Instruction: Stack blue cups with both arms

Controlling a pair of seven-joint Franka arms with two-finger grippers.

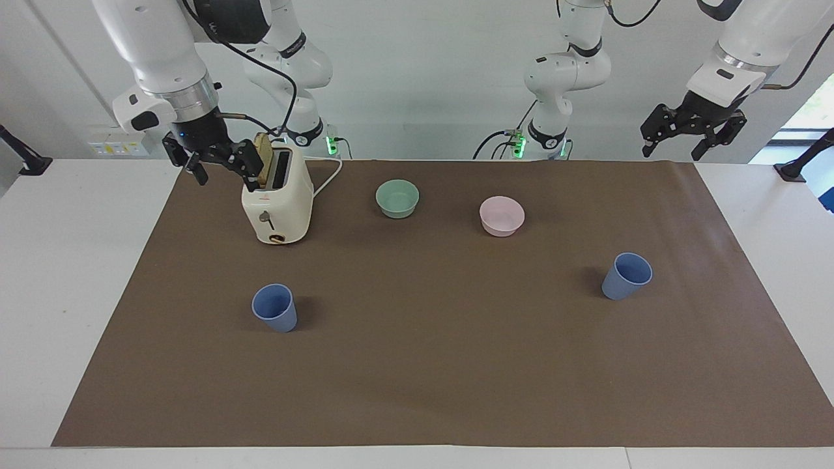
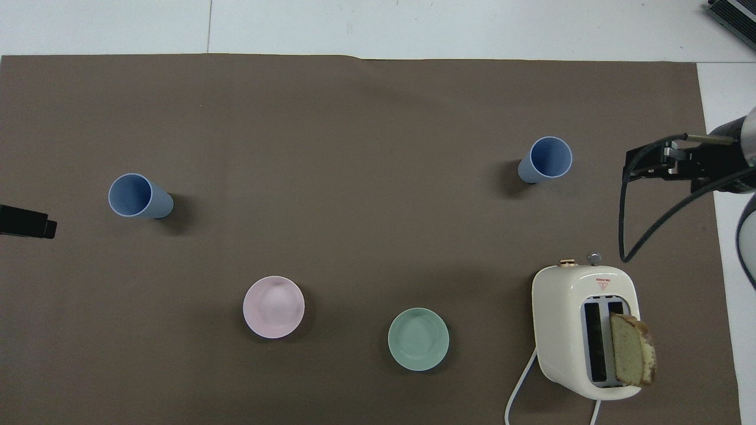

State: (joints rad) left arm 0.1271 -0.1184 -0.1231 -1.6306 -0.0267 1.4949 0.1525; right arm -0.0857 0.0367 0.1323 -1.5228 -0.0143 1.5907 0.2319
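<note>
Standing between cups (image 1: 274, 307) (image 1: 626, 275): bare brown mat (image 1: 443, 339).

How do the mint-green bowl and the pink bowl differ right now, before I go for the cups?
The mint-green round bowl sits beside the cream toaster; the pale pink round bowl sits toward the left arm's end. The green bowl is slightly nearer to the robots than the pink bowl. Both stand upright, apart, and look empty and alike in size.

White counter (image 1: 78, 260) under a brown mat (image 1: 430, 365), two upright blue cups (image 1: 275, 307) (image 1: 626, 275) well apart (one toward each arm's end), pink bowl (image 1: 502, 215), mint-green bowl (image 1: 397, 198), cream toaster (image 1: 277, 205) nearer the robots.
</note>
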